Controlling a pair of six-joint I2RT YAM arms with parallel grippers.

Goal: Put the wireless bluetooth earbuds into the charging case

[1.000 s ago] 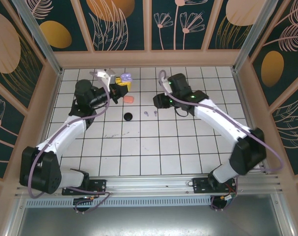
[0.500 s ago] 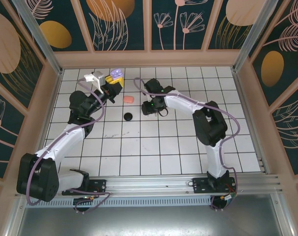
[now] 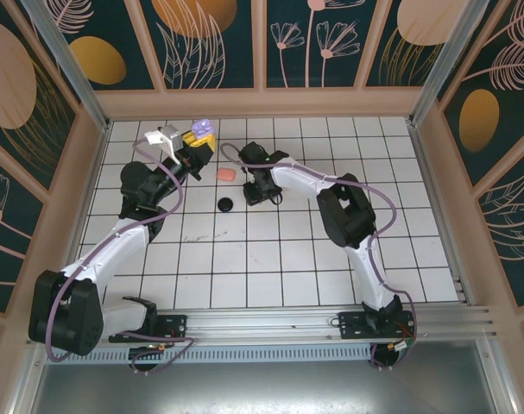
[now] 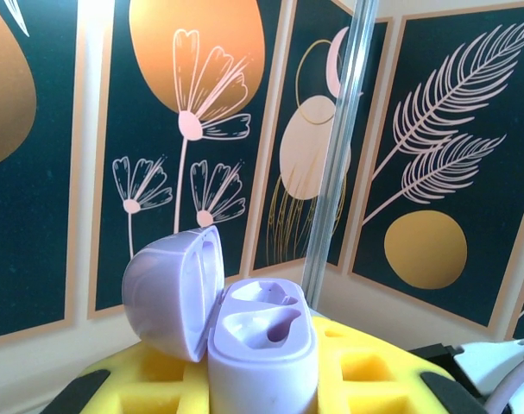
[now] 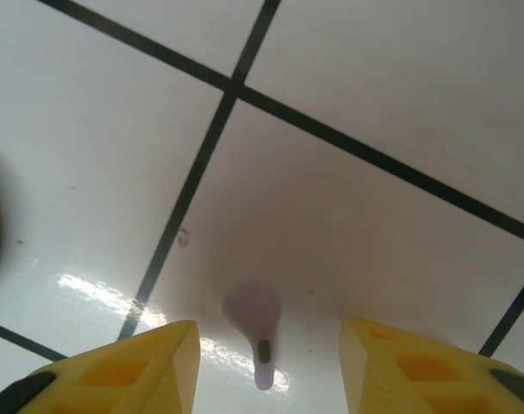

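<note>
My left gripper (image 4: 263, 392) is shut on the lavender charging case (image 4: 266, 341), its yellow fingers (image 4: 374, 371) on both sides of the base. The case stands upright, its lid (image 4: 168, 289) swung open to the left and both sockets empty. From above, that case (image 3: 203, 128) is held up near the back wall. My right gripper (image 5: 270, 345) is open, low over the tiles, with one lavender earbud (image 5: 254, 310) lying flat between its yellow fingertips (image 5: 158, 362), touching neither. From above, the right gripper (image 3: 260, 186) covers the lavender earbuds.
A salmon-orange case (image 3: 228, 173) lies on the tiles between the two grippers. A round black case (image 3: 226, 204) sits just in front of it. The white tiled table (image 3: 270, 259) stretches toward the near edge.
The right arm swung left and came down over the lavender earbuds, its jaws a little narrower. The left gripper carried the lavender case slightly left and back.
</note>
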